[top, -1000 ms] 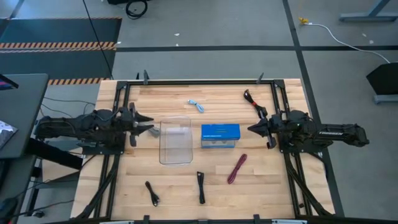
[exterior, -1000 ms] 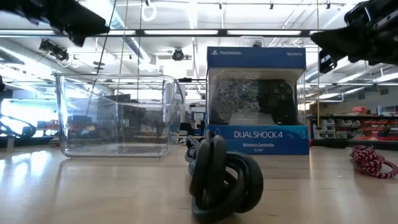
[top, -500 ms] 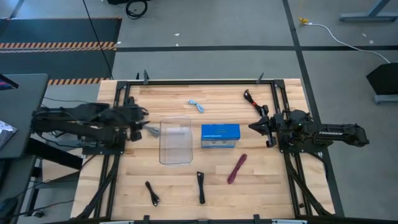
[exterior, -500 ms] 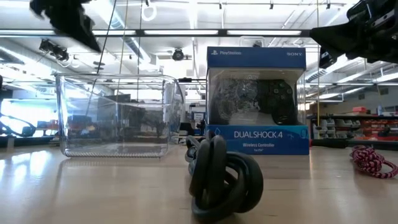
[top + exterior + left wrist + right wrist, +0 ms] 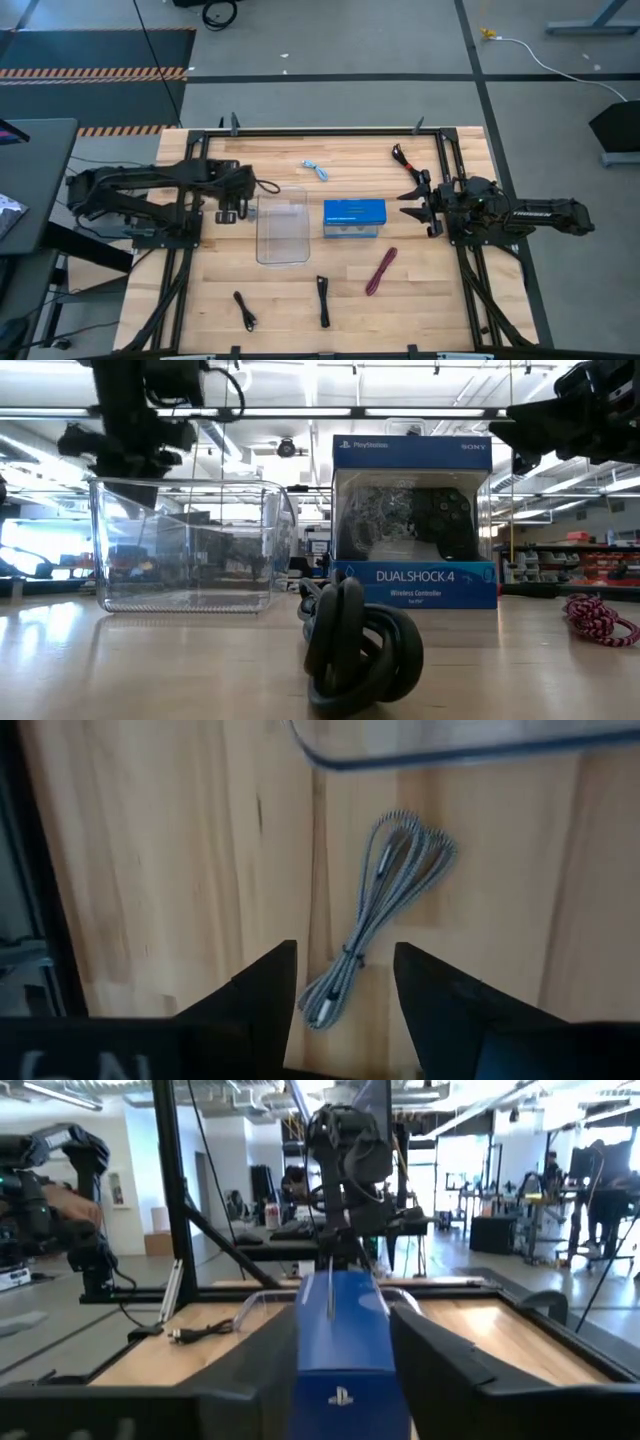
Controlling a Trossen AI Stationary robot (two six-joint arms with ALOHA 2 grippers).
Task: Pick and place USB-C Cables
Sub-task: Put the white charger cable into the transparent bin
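Six USB-C cables lie on the wooden table: light blue (image 5: 315, 170) at the far middle, black-and-red (image 5: 405, 160) at the far right, maroon-pink (image 5: 381, 270), grey by the clear tray's left side, and two black ones (image 5: 323, 300) (image 5: 245, 312) near the front edge. My left gripper (image 5: 232, 210) is open and points down beside the clear tray's left side, well above the table. Its wrist view shows the grey cable on the wood below, past the fingers (image 5: 270, 995). My right gripper (image 5: 404, 204) is open and level, right of the blue box, with nothing between its fingers.
The clear plastic tray (image 5: 262, 232) stands at mid-table, with the blue controller box (image 5: 354, 218) right beside it. Black frame rails (image 5: 320, 131) run along the table's edges. In the low view a black cable bundle (image 5: 355, 645) lies nearest the camera.
My left gripper has swung from level to pointing down and has come down toward the table. My right gripper has stayed in place and has opened. No cable has moved.
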